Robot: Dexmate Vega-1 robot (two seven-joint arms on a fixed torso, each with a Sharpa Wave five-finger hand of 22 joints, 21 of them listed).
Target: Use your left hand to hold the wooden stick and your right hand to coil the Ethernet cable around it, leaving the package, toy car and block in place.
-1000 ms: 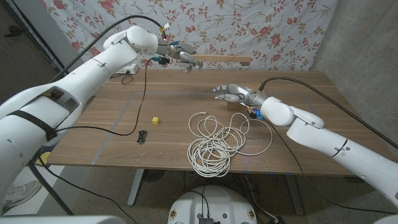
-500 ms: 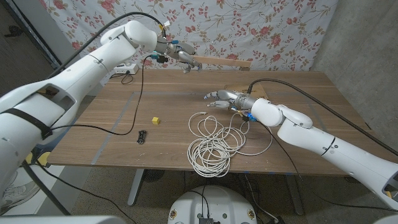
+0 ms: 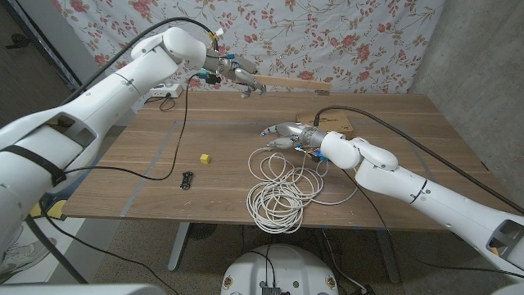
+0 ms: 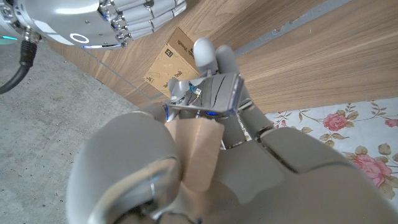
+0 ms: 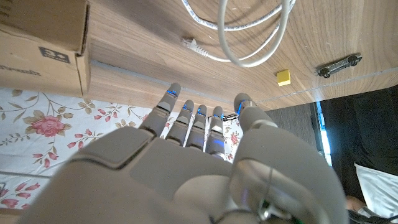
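My left hand [image 3: 236,74] grips one end of the wooden stick [image 3: 291,81] and holds it in the air over the table's far edge; the left wrist view shows the stick [image 4: 199,155] clamped between its fingers. The white Ethernet cable [image 3: 282,193] lies in loose loops at the table's front middle, its plug end [image 3: 263,150] pointing left. Just above that end hovers my right hand [image 3: 283,132], fingers stretched out and apart, holding nothing. In the right wrist view the right hand [image 5: 199,155] has the cable [image 5: 249,38] and its plug [image 5: 189,43] beyond its fingertips.
A yellow block [image 3: 205,158] and a small dark toy car [image 3: 187,179] lie left of the cable. The cardboard package [image 3: 336,122] sits behind my right forearm. A white power strip [image 3: 168,92] lies at the far left, and a flowered cloth hangs behind the table.
My right hand has moved left across the table, from beside the package to above the cable's plug end. The left hand and stick have barely moved.
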